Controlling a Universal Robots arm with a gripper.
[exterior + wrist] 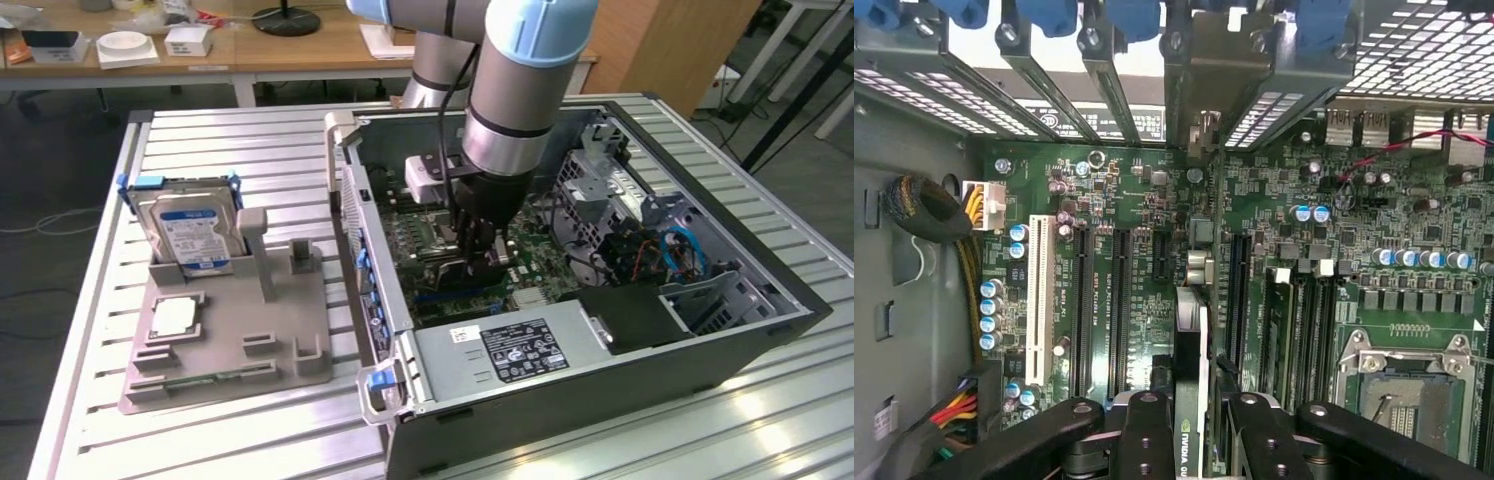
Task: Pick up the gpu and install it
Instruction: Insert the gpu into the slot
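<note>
My gripper (485, 258) is down inside the open computer case (747, 330), just above the green motherboard (534, 262). In the wrist view its black fingers (1144, 435) are shut on the gpu (1191, 350), a thin dark card seen edge-on with a green logo strip. The card stands upright over the motherboard (1334, 260) among the black expansion slots (1082, 300). Its metal end bracket (1201, 130) reaches the rear slot openings of the case. Whether the card's edge sits in a slot is hidden beneath it.
A grey fixture (227, 345) on the exterior view's left holds the silver hard drive (191, 230) and a small square CPU chip (174, 318). Inside the case are the power supply (521, 350), the CPU socket (1414, 385), a white slot (1037, 300) and a cable bundle (929, 205).
</note>
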